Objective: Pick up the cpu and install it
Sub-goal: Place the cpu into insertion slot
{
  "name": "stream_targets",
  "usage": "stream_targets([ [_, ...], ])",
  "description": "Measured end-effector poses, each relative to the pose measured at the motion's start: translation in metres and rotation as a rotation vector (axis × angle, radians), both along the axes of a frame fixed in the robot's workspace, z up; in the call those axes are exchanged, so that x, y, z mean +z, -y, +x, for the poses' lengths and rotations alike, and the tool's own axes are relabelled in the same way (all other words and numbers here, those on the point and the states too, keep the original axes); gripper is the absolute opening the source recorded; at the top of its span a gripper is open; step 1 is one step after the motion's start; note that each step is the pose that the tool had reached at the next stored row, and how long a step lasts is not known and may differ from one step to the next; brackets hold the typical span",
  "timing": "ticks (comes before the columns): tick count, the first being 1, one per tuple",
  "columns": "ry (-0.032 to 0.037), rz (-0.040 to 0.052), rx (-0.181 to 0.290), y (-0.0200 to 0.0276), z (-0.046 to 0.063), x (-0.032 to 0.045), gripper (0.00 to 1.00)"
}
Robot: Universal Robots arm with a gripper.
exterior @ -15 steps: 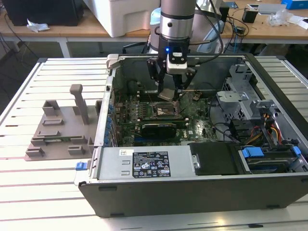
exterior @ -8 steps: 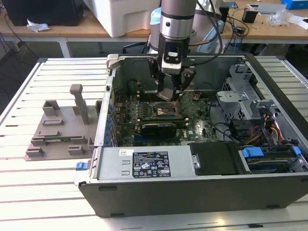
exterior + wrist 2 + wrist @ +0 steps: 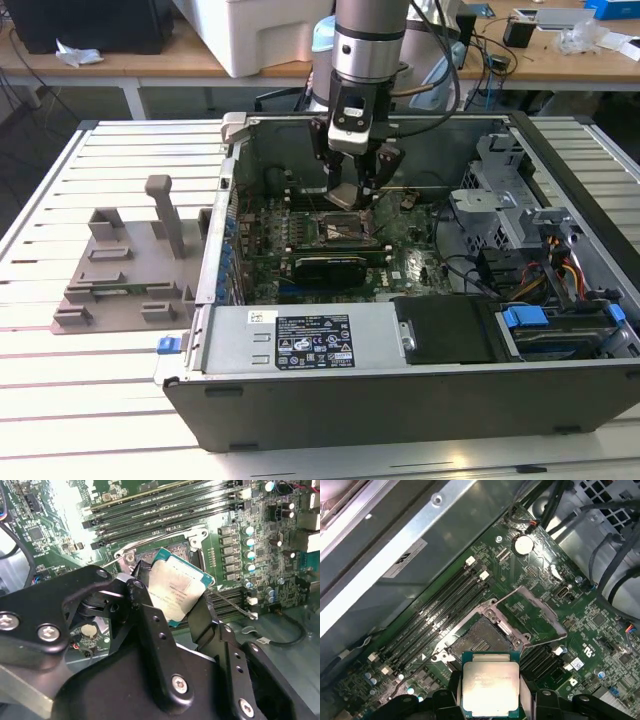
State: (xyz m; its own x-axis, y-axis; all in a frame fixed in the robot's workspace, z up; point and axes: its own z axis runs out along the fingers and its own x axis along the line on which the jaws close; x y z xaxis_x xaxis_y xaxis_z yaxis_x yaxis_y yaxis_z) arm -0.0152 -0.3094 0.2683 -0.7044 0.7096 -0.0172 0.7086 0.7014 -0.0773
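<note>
The cpu [image 3: 177, 590] [image 3: 489, 685], a flat square chip with a shiny metal top and a teal edge, is held between my gripper's black fingers [image 3: 150, 625]. In both wrist views it hangs just above the open dark socket [image 3: 480, 640] on the green motherboard [image 3: 540, 580], apart from it. In the exterior view my gripper [image 3: 347, 195] reaches down into the open computer case [image 3: 400, 380], over the socket [image 3: 338, 228], with the cpu [image 3: 343, 196] a small tilted square at its tip. The socket's metal load plate [image 3: 532, 612] is flipped open beside it.
Memory slots [image 3: 442, 607] run alongside the socket. A grey moulded tray [image 3: 125, 265] with upright posts lies on the slatted table at the exterior view's left. A silver-grey power supply [image 3: 310, 340], drive bays [image 3: 555, 320] and bundled cables [image 3: 560, 260] crowd the case's near and right sides.
</note>
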Motion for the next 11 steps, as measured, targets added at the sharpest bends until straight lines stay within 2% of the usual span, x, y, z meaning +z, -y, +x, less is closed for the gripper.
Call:
stream_targets([
  [11, 0.0, -0.0005, -0.13, 0.0, 0.0, 0.0, 0.55],
])
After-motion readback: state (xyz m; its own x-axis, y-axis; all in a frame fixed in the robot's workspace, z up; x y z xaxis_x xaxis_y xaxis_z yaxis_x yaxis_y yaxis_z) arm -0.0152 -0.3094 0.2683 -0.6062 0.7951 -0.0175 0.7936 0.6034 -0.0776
